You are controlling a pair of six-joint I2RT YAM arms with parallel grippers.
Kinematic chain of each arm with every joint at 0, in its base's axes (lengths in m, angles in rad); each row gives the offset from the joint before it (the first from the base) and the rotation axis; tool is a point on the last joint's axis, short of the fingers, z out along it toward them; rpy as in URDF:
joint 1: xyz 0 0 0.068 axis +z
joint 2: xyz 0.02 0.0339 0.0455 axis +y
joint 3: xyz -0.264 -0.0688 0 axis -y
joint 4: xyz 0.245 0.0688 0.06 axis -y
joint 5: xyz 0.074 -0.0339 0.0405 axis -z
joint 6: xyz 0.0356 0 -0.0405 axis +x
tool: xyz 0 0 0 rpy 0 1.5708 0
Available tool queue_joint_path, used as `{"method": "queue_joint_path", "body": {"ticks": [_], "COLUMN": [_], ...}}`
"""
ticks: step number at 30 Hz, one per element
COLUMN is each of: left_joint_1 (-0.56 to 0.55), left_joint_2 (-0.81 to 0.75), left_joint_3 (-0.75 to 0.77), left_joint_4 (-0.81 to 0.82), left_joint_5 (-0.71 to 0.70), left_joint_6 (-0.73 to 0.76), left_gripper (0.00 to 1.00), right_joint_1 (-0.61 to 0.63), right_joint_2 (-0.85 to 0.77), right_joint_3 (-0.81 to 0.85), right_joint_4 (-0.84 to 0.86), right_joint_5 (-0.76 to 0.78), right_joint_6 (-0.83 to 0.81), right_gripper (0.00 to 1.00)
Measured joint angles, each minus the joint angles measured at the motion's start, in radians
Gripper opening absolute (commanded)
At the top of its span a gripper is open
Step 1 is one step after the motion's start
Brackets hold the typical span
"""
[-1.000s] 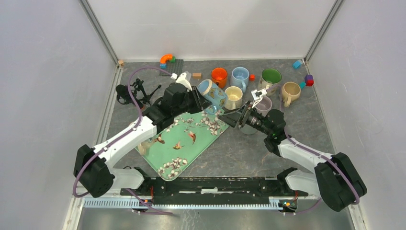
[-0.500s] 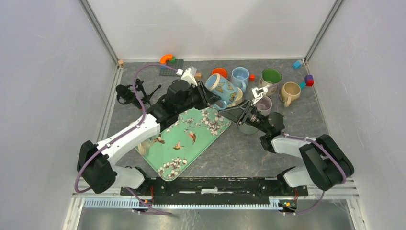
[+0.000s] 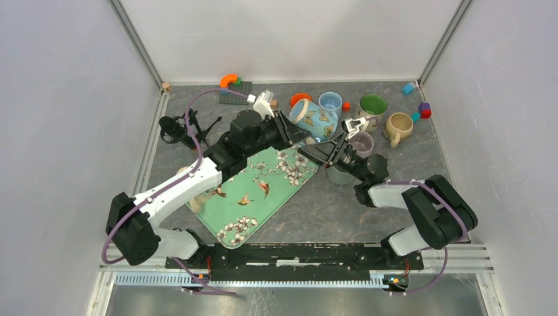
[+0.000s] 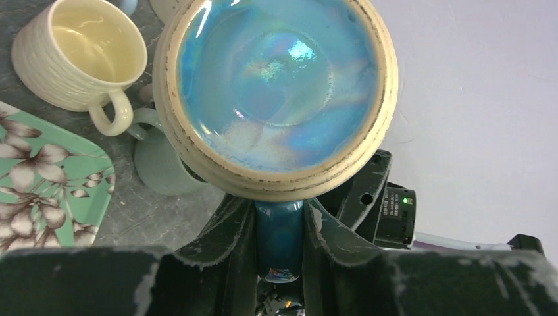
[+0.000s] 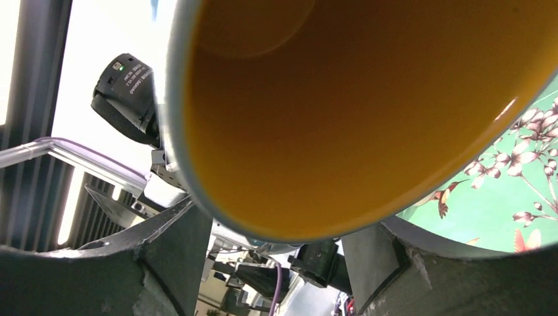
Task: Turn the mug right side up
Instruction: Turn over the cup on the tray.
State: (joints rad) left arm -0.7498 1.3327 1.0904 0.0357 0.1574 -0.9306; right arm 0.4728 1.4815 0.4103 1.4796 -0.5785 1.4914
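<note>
The mug [image 3: 314, 121], blue with butterflies and an orange inside, hangs in the air on its side above the far corner of the tray. My left gripper [image 3: 289, 131] is shut on its dark blue handle [image 4: 279, 237]. The left wrist view looks at the mug's shiny blue base [image 4: 283, 85]. The mug's mouth faces my right gripper [image 3: 317, 146], and its orange inside [image 5: 368, 112] fills the right wrist view. That gripper [image 5: 270, 237] stands open, one finger [image 5: 177, 250] on each side of the rim's lower edge. I cannot tell whether the fingers touch the rim.
The floral green tray [image 3: 256, 191] lies below the left arm. Several upright mugs stand behind and beside it: a ribbed cream one [image 4: 79, 56], a grey-green one [image 3: 339, 174], a lilac one [image 3: 362, 141], a green-lined one [image 3: 372, 105]. A black stand [image 3: 177, 128] is at left.
My left arm has carried the mug up and to the right, tipping its mouth toward the right gripper. The right gripper has risen a little, and its jaws have narrowed.
</note>
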Motion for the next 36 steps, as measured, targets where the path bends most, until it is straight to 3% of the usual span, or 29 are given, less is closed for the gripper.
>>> {"method": "queue_joint_path", "body": {"ticks": [15,20,29,32,36], "left_joint_1": [-0.013,-0.011,-0.009,-0.010,-0.014], "left_joint_2": [-0.006,-0.008,-0.027,-0.032,-0.042], "left_joint_3": [-0.065,-0.080,-0.116,-0.121,-0.124], "left_joint_4": [0.098,0.105,0.150,0.159,0.177], "left_joint_5": [0.000,-0.006,-0.005,-0.002,0.006], "left_joint_6": [-0.048,-0.050,-0.052,-0.051,-0.050], "left_gripper": [0.02,0.02,0.02,0.03,0.13], "right_joint_1": [0.000,0.000,0.003,0.003,0.003], "right_joint_2": [-0.001,-0.002,-0.026,-0.037,-0.084], "right_joint_3": [0.000,0.000,0.000,0.000,-0.002], "right_joint_4": [0.000,-0.001,0.001,-0.002,-0.031], "right_joint_5": [0.063,0.064,0.057,0.054,0.052], "right_joint_6": [0.053,0.056,0.090,0.072,0.011], "right_gripper": [0.53,0.37,0.00,0.00,0.00]}}
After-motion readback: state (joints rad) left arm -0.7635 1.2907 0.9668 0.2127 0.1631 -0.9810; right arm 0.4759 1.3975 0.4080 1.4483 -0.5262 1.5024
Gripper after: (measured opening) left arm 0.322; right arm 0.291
